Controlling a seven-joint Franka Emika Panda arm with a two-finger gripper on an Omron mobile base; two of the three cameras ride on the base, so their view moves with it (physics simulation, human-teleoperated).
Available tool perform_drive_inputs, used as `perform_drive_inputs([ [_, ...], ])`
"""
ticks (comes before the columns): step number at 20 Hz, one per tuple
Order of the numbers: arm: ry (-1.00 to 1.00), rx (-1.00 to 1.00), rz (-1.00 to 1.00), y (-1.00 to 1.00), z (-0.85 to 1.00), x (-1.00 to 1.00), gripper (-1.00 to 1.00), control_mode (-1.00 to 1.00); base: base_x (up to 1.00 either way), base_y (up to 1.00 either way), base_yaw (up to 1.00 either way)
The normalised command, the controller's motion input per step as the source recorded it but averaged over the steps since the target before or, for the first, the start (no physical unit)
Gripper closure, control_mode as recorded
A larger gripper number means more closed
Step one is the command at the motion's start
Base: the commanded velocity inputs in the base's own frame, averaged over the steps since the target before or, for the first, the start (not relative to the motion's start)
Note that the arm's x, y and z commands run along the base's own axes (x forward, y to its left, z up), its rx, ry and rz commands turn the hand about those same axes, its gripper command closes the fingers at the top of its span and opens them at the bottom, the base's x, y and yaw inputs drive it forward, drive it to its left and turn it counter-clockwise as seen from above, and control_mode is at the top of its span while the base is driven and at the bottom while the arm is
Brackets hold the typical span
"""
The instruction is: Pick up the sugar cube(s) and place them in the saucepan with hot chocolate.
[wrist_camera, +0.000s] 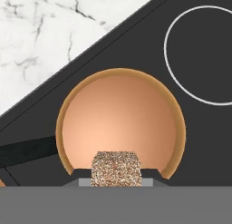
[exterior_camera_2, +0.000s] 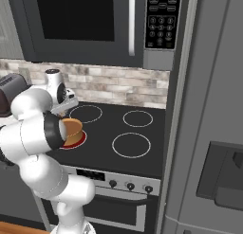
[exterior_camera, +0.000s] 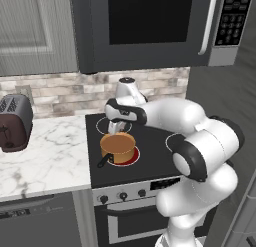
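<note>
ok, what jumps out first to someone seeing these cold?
The big white arm bent over the black stovetop, its jaws shut on a speckled tan sugar cube directly above the orange-copper saucepan on the front left burner. Next, the dark microwave overhead and the dark red toaster on the marble counter.
</note>
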Motion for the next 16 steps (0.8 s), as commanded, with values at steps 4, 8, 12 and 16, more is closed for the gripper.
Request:
perform_drive_inputs([
  [4, 0.0, 0.0, 0.01, 0.0, -0.07, 0.09, 1.0, -1.0, 0.0, 0.0, 0.0],
  [8, 0.0, 0.0, 0.01, 0.0, -0.26, 0.06, 1.0, -1.0, 0.0, 0.0, 0.0],
  [12, 0.0, 0.0, 0.01, 0.0, -0.38, 0.03, 1.0, -1.0, 0.0, 0.0, 0.0],
  [16, 0.0, 0.0, 0.01, 0.0, -0.33, 0.0, 1.0, -1.0, 0.0, 0.0, 0.0],
])
